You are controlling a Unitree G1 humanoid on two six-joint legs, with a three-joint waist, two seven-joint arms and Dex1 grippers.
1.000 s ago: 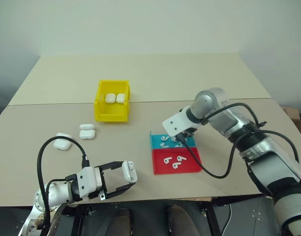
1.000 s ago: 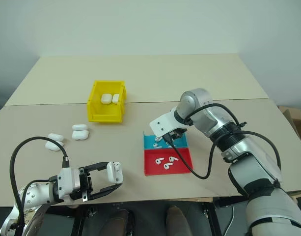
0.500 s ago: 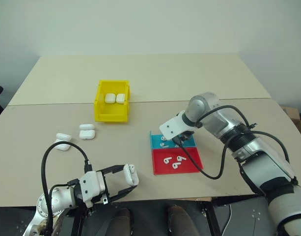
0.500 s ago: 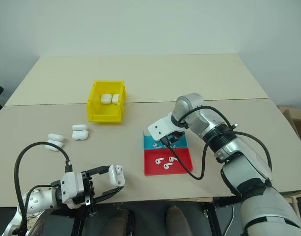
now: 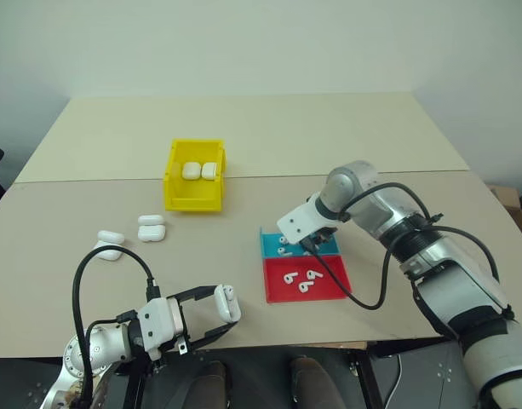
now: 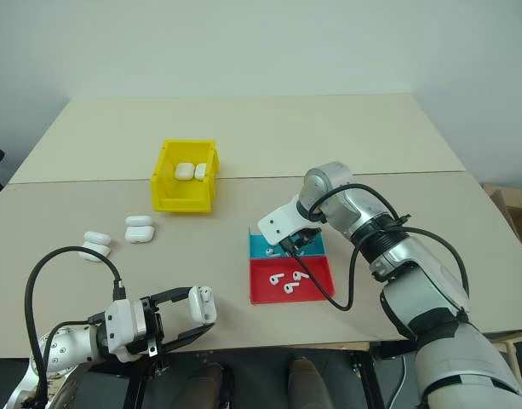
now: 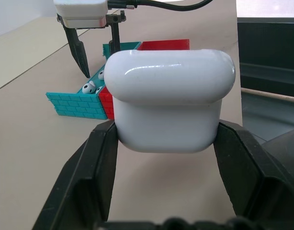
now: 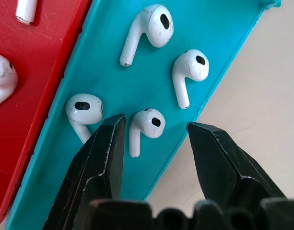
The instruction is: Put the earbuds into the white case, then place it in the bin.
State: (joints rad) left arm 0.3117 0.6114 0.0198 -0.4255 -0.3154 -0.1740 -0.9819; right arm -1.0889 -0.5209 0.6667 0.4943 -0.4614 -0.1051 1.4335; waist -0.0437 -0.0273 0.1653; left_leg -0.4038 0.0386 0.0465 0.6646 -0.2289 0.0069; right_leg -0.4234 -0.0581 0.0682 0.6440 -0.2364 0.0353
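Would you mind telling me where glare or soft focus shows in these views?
Left wrist view: a bright glare streak runs across the lid of the white case, and the blue tray behind it looks soft. Right wrist view: the earbuds are crisp, with small highlights.

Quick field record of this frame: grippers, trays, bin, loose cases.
left gripper: shut on a white case, lid open
right gripper: open, fingers either side of one earbud in the blue tray
blue tray: four earbuds
red tray: three earbuds
yellow bin: two cases inside
table: two loose cases left of the bin
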